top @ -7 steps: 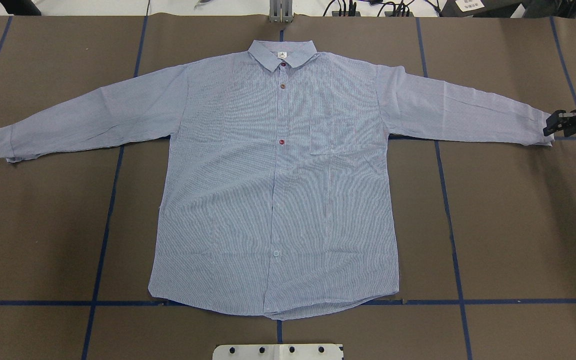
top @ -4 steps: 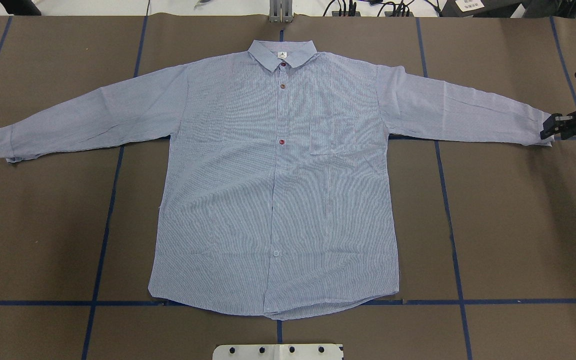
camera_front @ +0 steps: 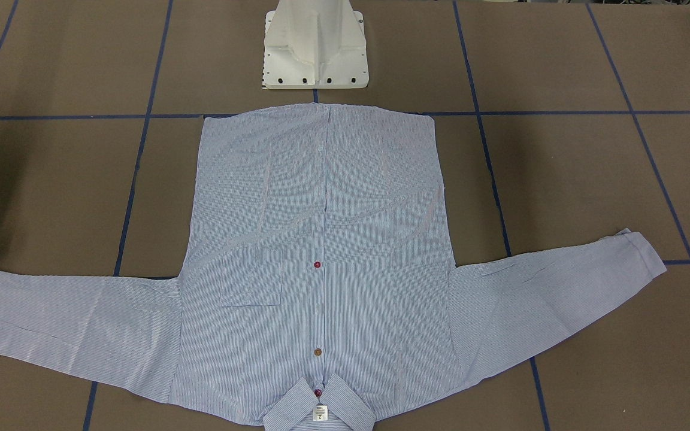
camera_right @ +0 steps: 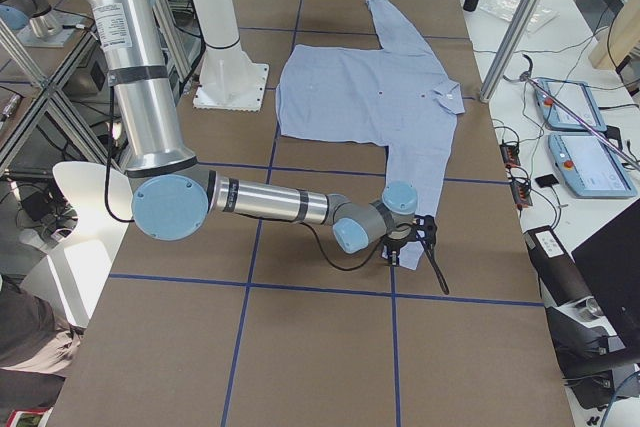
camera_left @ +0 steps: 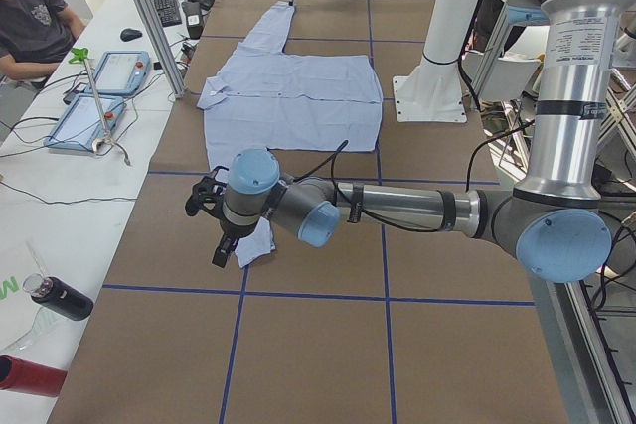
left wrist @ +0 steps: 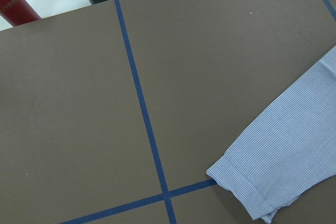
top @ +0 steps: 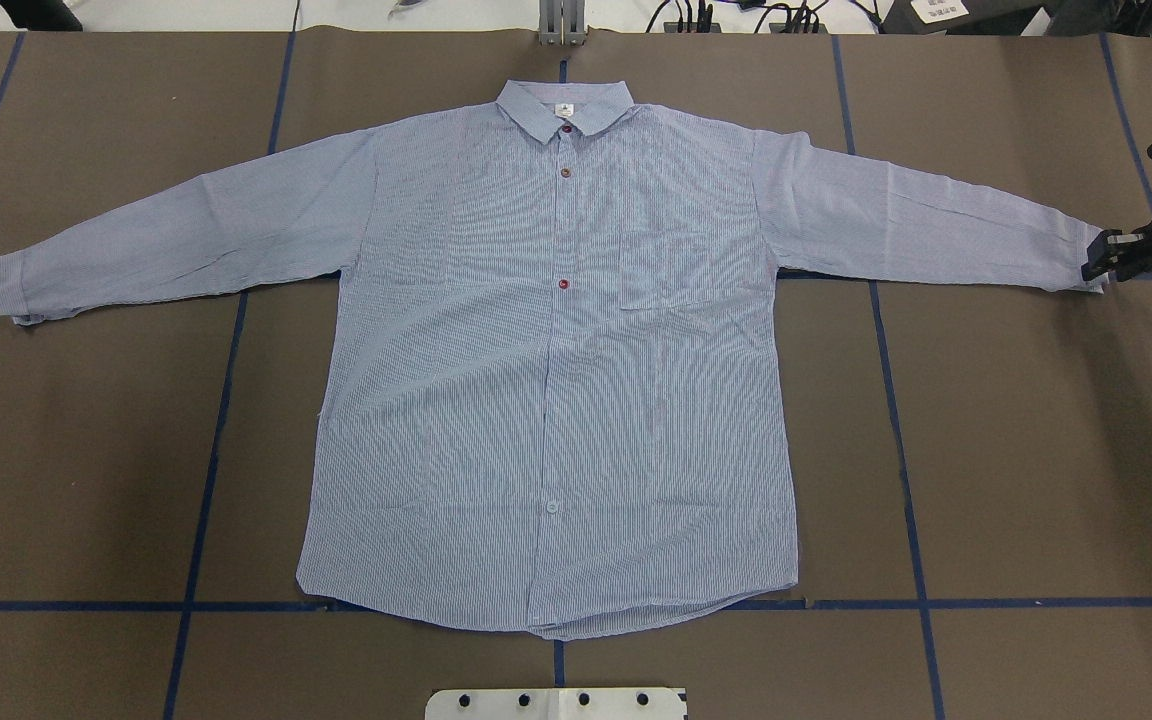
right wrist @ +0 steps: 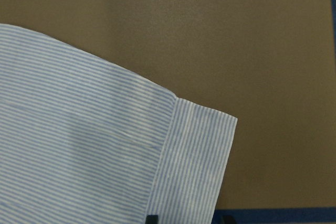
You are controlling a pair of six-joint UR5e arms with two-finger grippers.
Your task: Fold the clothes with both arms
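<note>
Brown table (top: 86, 470) covering, gridded with blue tape, carries everything. Nearest the robot is the white base plate (top: 556, 704). Just beyond it is the hem of the shirt (top: 546, 400), which lies flat, front up and buttoned, with both sleeves stretched sideways. Further out, at sleeve level, the right gripper (top: 1096, 258) sits at the very end of the right cuff (right wrist: 194, 161), touching it or just above it. Its fingers show as a dark cluster, and they are parted, not pinching cloth. The left gripper (camera_left: 221, 243) hangs high above the left cuff (left wrist: 244, 195). Only the side view shows it, so how far it is open cannot be told. Farthest lies the collar (top: 564, 104), and past the table edge a person (camera_left: 30, 17) sits at a desk. The fabric looks thin, light and limp, so it should drape and slide easily and crease if dragged. The doubled cuffs look like the firmest places to pinch, one for each gripper. The overhead view leaves out the left gripper altogether, which the left side view supplies. The right wrist view shows the cuff's stitched band lying flat, too fine to see from above.
</note>
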